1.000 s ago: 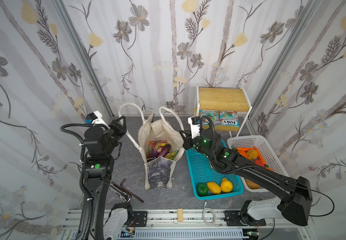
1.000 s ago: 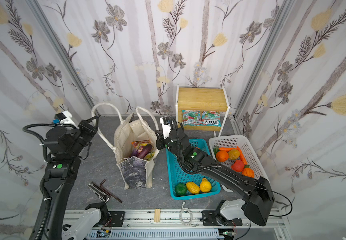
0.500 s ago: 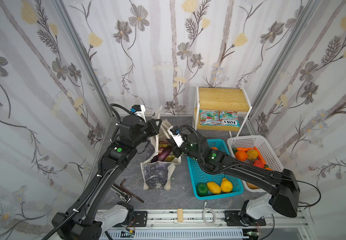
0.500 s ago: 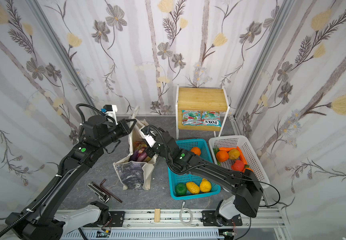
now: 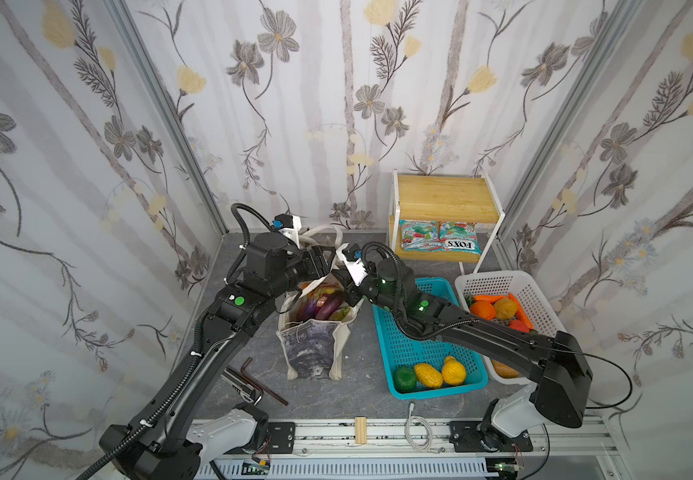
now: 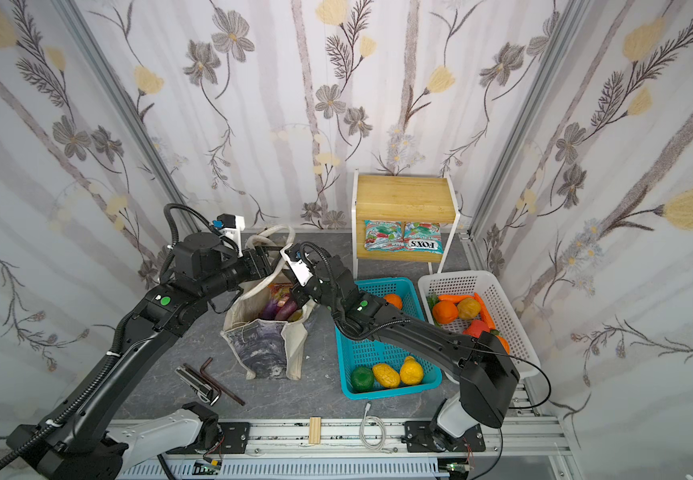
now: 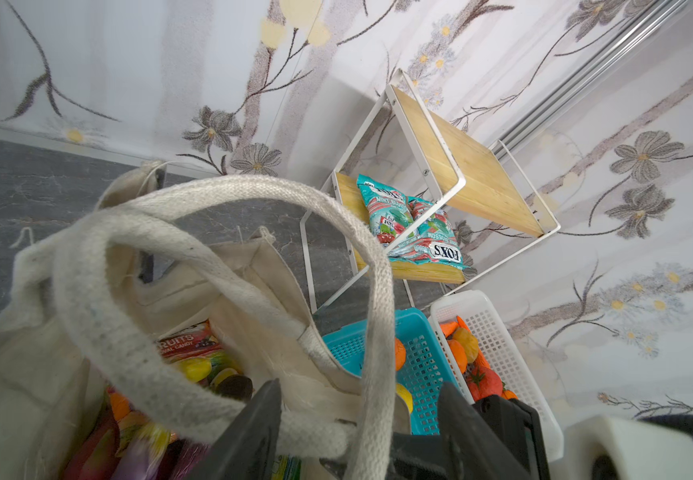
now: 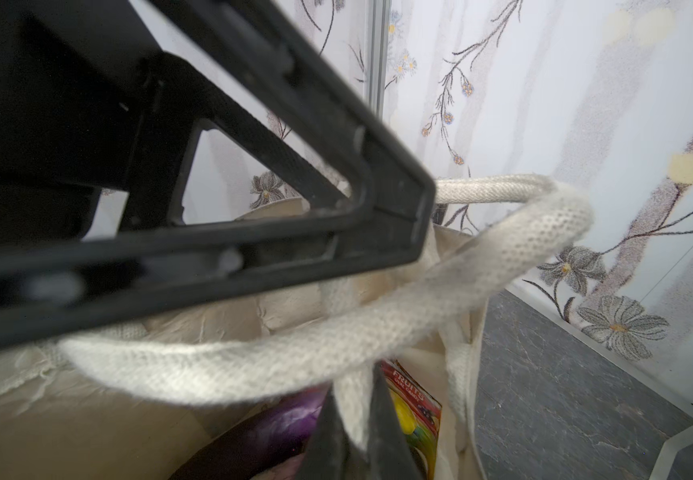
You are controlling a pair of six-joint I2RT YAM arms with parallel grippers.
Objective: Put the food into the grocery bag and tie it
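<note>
The cream grocery bag [image 5: 313, 353] [image 6: 261, 353] stands upright on the grey floor. Food shows in its mouth: a purple eggplant [image 5: 328, 305] [image 8: 270, 432], small yellow fruits [image 7: 195, 368] and a candy packet [image 8: 411, 407]. Both cloth handles [image 7: 220, 195] [image 8: 253, 357] are gathered and crossed above the mouth. My left gripper [image 5: 328, 259] [image 7: 359, 415] is open, with a handle strap running loosely between its spread jaws. My right gripper [image 5: 344, 289] [image 8: 357, 424] is shut on a handle strap just above the food. The two grippers almost touch.
To the right of the bag is a teal basket [image 5: 419, 353] with green and yellow fruit [image 5: 430, 374], then a white basket [image 5: 498, 282] with orange produce. A wooden shelf [image 5: 444, 199] behind holds candy bags [image 5: 440, 241]. Hex keys [image 5: 253, 374] lie front left, a cable [image 5: 417, 428] on the rail.
Both grippers carried the spread handles together over the bag's mouth, the left arm swinging in from the left. The left gripper has just opened off its strap; the right stays shut.
</note>
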